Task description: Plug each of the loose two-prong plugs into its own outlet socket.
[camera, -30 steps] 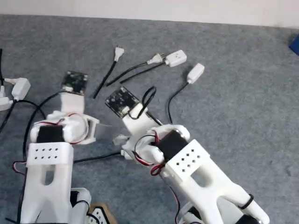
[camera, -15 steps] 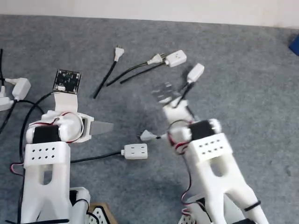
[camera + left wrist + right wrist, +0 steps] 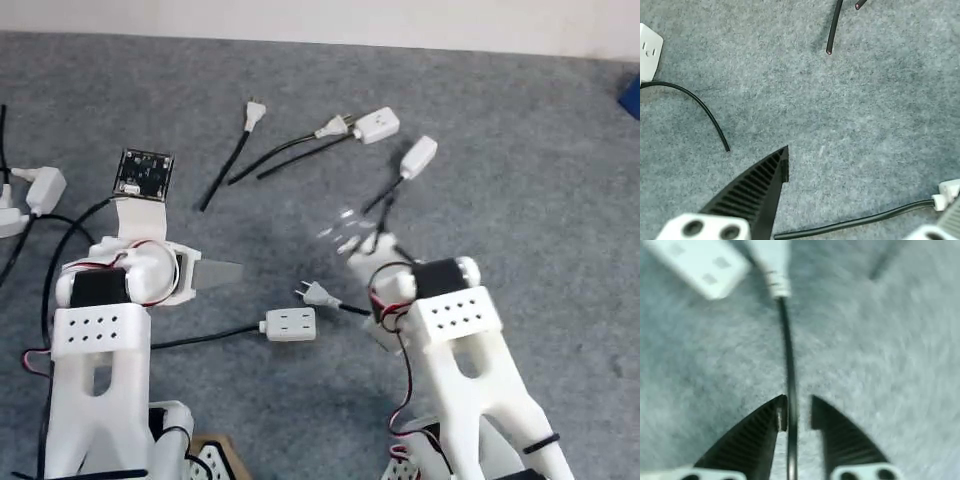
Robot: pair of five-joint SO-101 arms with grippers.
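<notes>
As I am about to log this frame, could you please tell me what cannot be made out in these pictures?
Right wrist view: the plug has its prongs cut off by the edge, and the outlet socket beside it is blurred.
High view: the right arm's wrist is smeared by blur.
Left wrist view: a second socket is cut by the edge.

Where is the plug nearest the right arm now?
In the high view the plug lies near the middle, just beyond and right of the white socket, apart from it; its cord passes between the jaws of the right gripper.
</notes>
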